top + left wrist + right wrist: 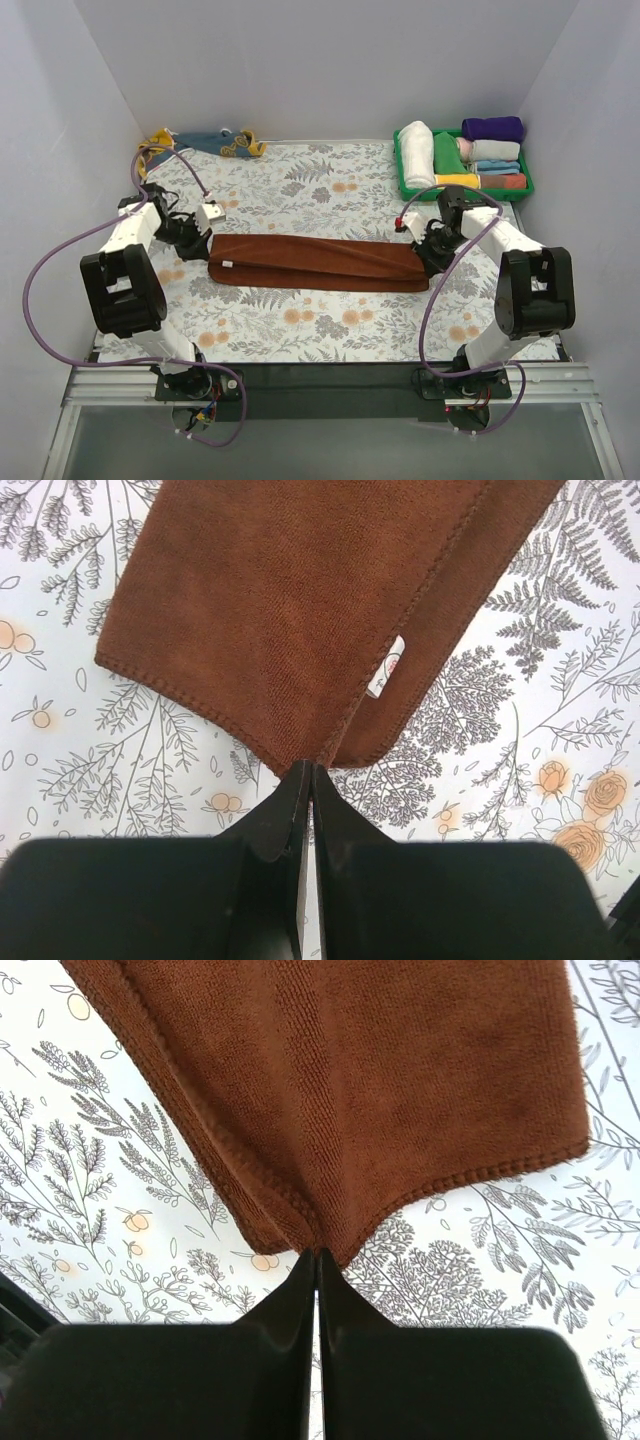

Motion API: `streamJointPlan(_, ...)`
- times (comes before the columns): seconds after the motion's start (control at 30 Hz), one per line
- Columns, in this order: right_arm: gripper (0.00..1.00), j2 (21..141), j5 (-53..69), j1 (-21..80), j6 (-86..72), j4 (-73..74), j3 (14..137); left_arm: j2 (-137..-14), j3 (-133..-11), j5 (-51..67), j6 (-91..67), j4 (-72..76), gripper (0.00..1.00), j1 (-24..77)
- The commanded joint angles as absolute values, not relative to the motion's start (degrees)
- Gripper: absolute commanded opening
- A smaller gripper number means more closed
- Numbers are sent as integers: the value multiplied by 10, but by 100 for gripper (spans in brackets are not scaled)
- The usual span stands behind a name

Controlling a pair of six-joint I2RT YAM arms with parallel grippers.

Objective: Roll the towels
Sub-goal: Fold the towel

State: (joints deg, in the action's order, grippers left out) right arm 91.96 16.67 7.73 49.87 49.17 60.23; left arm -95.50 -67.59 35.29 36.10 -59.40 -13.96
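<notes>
Both hands (308, 776) (317, 1256) tight on brown towel (320, 262)

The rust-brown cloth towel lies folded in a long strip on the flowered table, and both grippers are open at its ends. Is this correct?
Not fully. The left gripper and the right gripper are not open: each is shut on one end of the rust-brown cloth towel, as both wrist views show. The rest holds: long folded strip, flowered table.

You are seeing two towels: one rust-brown towel (320, 262) stretching between two grippers, left gripper (308, 770) and right gripper (318, 1252); one blue-and-yellow towel (205, 143) lying beyond the left. One green tray (404, 172) is sitting beyond the right, holding several rolled cloths (492, 128).
</notes>
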Motion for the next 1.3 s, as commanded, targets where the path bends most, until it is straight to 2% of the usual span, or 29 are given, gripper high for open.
streamJointPlan(0.0,1,895,159,68,521,512,621,-937,-682,359,390,-621,0,-147)
streamJointPlan(0.73,1,890,196,69,526,533,601,-958,-719,368,429,-678,0,-164)
streamJointPlan(1.27,1,933,199,76,516,522,600,-976,-670,350,418,-639,0,-168)
